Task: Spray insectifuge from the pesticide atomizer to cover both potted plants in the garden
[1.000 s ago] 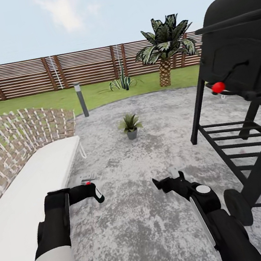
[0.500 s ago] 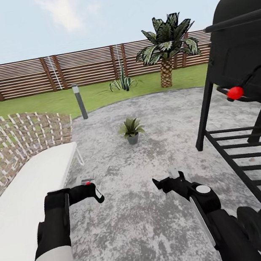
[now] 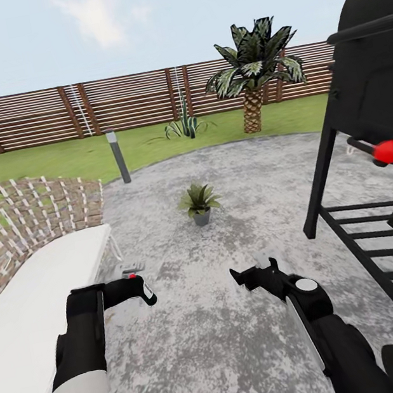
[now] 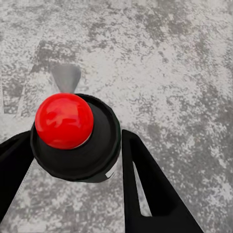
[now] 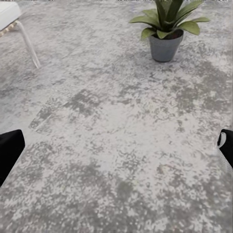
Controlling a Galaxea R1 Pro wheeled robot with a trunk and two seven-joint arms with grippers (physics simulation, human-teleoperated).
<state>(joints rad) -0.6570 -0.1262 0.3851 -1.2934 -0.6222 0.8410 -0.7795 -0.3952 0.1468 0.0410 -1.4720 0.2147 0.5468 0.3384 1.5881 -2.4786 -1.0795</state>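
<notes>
The pickup looks done: the left end effector [image 4: 73, 155] has its two dark fingers closed around the pesticide atomizer [image 4: 75, 138], whose red button top faces the left wrist camera, with grey paving [image 3: 240, 227] below it. In the head view the same bottle shows at about 8 o'clock, just past the black left wrist. The right end effector [image 3: 252, 275] holds nothing, its fingers spread wide over bare paving. One potted plant [image 3: 199, 201] stands ahead at 12 o'clock, well apart from both arms and with no spray on it that I can see. Closing in and spraying both plants appears still to be done.
</notes>
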